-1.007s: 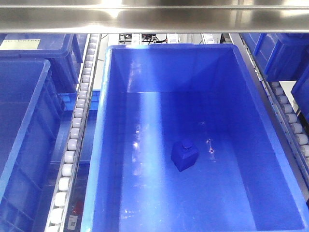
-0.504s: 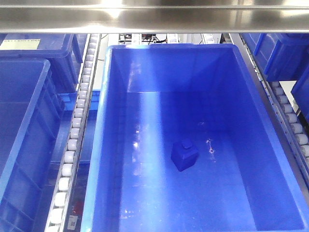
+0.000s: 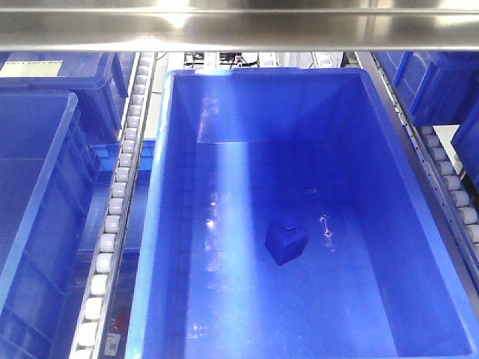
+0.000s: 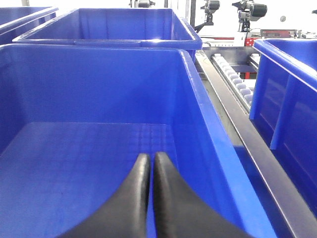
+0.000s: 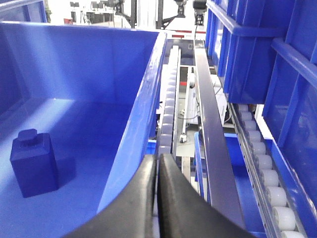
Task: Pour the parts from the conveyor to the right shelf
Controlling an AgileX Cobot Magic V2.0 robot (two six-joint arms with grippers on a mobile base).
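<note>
Blue knobbed part (image 3: 286,239), upright in bin (image 3: 172,224)

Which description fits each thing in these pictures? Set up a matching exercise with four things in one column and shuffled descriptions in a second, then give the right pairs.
Things:
1. blue block
2. roller rail
3. left claw
4. steel crossbar

Descriptions:
A. fingers pressed together, nothing between them, over a bin's floor
B. shiny metal spanning the top of the front view
C. standing upright on the floor of the large blue bin
D. row of small white wheels to the left of the large blue bin

Pairs: 1-C, 2-D, 3-A, 4-B
</note>
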